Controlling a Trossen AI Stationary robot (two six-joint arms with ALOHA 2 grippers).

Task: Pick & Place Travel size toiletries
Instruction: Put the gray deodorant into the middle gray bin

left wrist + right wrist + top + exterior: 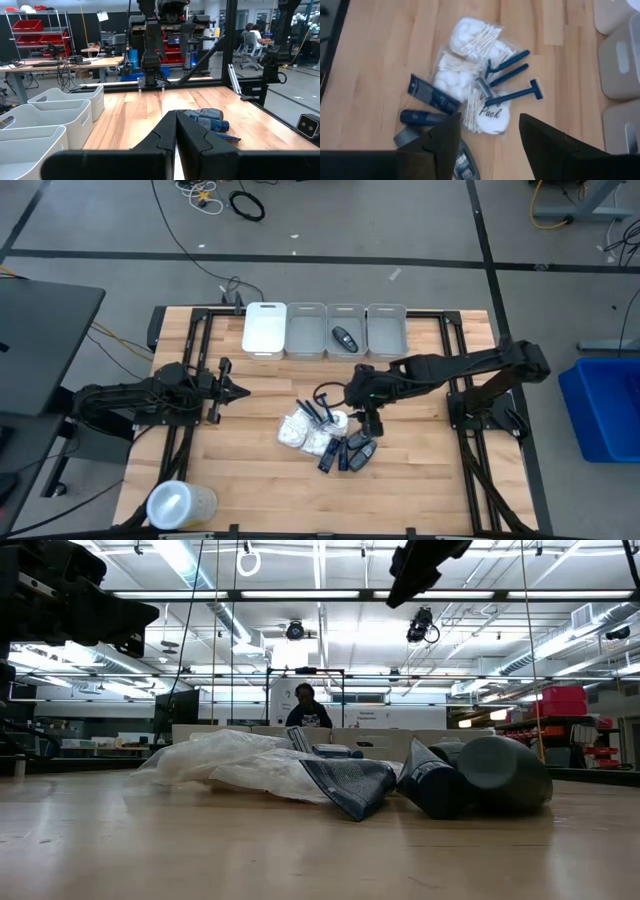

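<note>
Mid-table, toward the front edge: toiletries (330, 438), a pile of razors (512, 75), packets (470, 65) and tubes (427, 117). My right gripper (371, 423) hangs parted over it, empty. Left gripper (238, 391) clenched, parked left. Step: picking 1 item. Next I need a descent onto 1 container.

4 bins (327, 330) are sitting in a row along the table's (250, 450) far edge, an oblong container (345, 337) lying in the 3rd from the left. the toiletries pile (330, 435) is lying mid-table, razors (512, 75) resting on packets (470, 60), more containers (427, 107) beside them. a tub (180, 504) is standing at the near left corner.
</note>
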